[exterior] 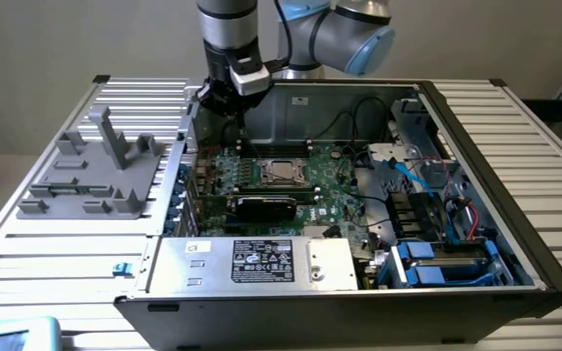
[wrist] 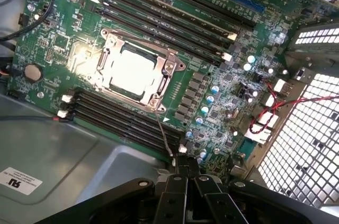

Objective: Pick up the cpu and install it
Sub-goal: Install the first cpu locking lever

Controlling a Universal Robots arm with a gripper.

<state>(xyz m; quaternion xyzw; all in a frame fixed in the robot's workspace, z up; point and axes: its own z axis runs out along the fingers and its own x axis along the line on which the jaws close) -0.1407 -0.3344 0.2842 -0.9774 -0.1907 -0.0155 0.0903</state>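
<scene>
Shut on nothing visible, the tool [wrist: 186, 163] hangs above the motherboard [wrist: 53, 38], cpu [wrist: 135, 70] seated in its socket [wrist: 168, 68]

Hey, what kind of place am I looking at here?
Probably a robotics lab or test bench for computer assembly: a robot arm hangs over an open desktop computer case with its motherboard exposed, standing on a slatted metal table.

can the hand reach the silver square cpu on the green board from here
Probably yes: the silver square cpu sits uncovered in its metal-framed socket, the grey computer case is open, and the shut hand hangs above, apart.
</scene>
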